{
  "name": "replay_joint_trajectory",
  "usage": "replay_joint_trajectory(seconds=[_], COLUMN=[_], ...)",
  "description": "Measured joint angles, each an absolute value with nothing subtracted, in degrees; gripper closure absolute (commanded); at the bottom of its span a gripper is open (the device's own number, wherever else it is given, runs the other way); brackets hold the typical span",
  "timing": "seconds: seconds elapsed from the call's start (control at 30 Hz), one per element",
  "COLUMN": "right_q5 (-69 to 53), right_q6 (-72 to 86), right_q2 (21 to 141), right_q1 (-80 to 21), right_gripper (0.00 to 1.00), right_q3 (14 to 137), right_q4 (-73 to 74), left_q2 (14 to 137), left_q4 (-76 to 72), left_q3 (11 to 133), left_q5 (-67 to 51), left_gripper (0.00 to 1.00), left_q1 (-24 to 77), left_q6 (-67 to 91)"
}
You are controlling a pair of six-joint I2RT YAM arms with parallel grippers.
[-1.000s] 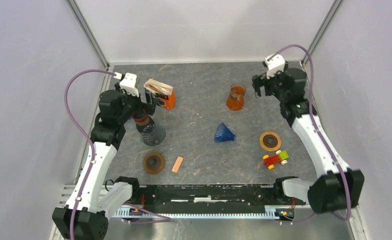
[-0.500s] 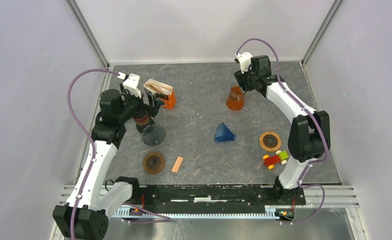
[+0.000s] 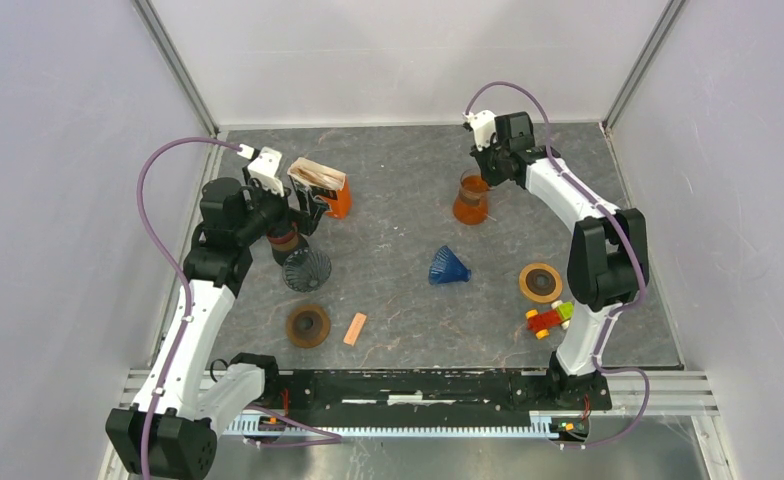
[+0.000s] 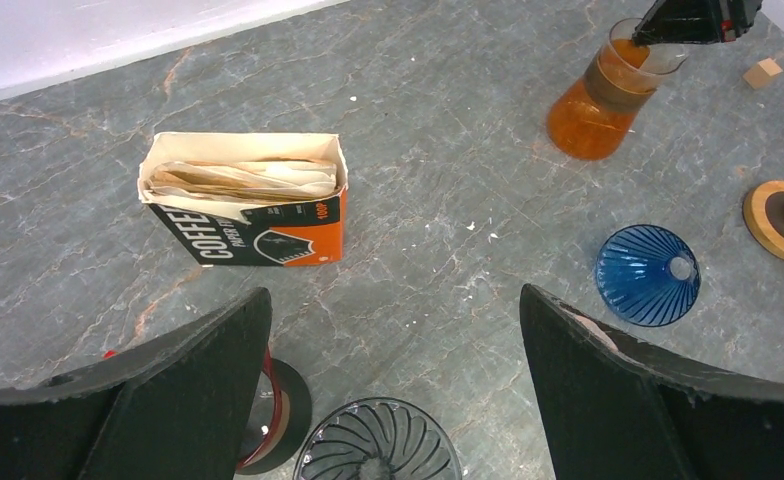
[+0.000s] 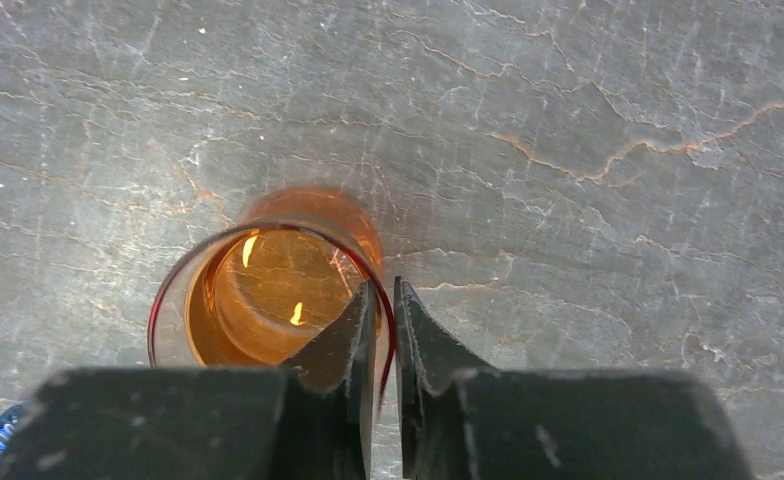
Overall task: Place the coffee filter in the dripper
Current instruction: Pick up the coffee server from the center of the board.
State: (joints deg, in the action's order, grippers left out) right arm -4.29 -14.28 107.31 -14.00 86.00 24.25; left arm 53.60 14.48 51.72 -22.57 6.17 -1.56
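Newly, right pincer (image 5: 386, 292) on carafe (image 5: 258, 300) rim.

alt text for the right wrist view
The right gripper pinches the rim of an orange glass jug, seen from above, one finger inside and one outside. The jug stands on a grey veined table.

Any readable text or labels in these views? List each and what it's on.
"COFFE": on the filter box, last letters unclear.
"PAPER": same box, the rest of the line too small to read.
"100P": the box's orange panel.
No text shows on the carafe or elsewhere.
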Motion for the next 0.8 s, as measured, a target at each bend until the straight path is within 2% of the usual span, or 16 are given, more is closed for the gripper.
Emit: replay_joint_trajectory(seconds=[0.17, 0.33, 0.47, 0.63, 0.8], right_q5=[-6.04, -7.49, -8.67, -13.65, -18.35], right_q6=[-13.67, -13.65, -13.98, -15.38, -17.54], right_q2=[107.37, 104.73, 96.55, 84.25, 78.96], right_q1=[-14.00, -14.55, -16.36, -23.97, -32.77], right_gripper=[0.99, 1.00, 1.00, 1.00, 1.00], right_q3=[86.91, 85.86, 81.52, 77.97, 73.23], right_q4=[24.69, 25.34, 25.43, 23.70, 21.37], left_q2=[53.60, 53.82, 55.18, 56.90, 58.78], left_q4=[14.48, 14.52, 15.55, 17.39, 19.42], left_q3=[51.72, 51.77, 52.97, 56.10, 59.18], left_q5=[-22.70, -22.55, -21.02, -16.71, -12.93], left_gripper=[0.00, 0.00, 0.00, 0.00, 0.00], left_q1=[6.17, 6.17, 6.17, 6.17, 6.17], left_q6=[-1.58, -1.61, -1.69, -2.22, -2.22])
